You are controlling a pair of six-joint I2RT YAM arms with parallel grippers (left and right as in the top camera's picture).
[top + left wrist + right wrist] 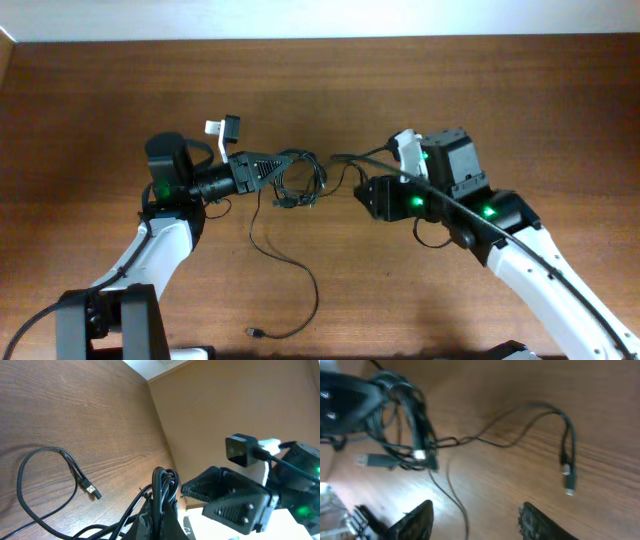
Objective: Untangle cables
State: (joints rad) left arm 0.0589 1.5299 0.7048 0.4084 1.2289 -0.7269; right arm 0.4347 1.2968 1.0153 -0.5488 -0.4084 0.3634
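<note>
Black cables point(297, 184) are lying over the brown wood-grained table point(100, 95); green lights point(414, 204) are glowing near the cables on white-and-black arms point(540, 265).

You see a brown wood-grain counter point(420, 300); a pale strip point(300, 18) runs beyond the counter's far edge.

The left gripper point(159, 520) is clamped on a bunch of black cables point(162, 485) at the lower edge. One strand loops across the wooden table point(75, 405), with its plug point(91, 489) lying flat. The right gripper point(196, 499) stands near the bunch, its fingers parted.
</note>
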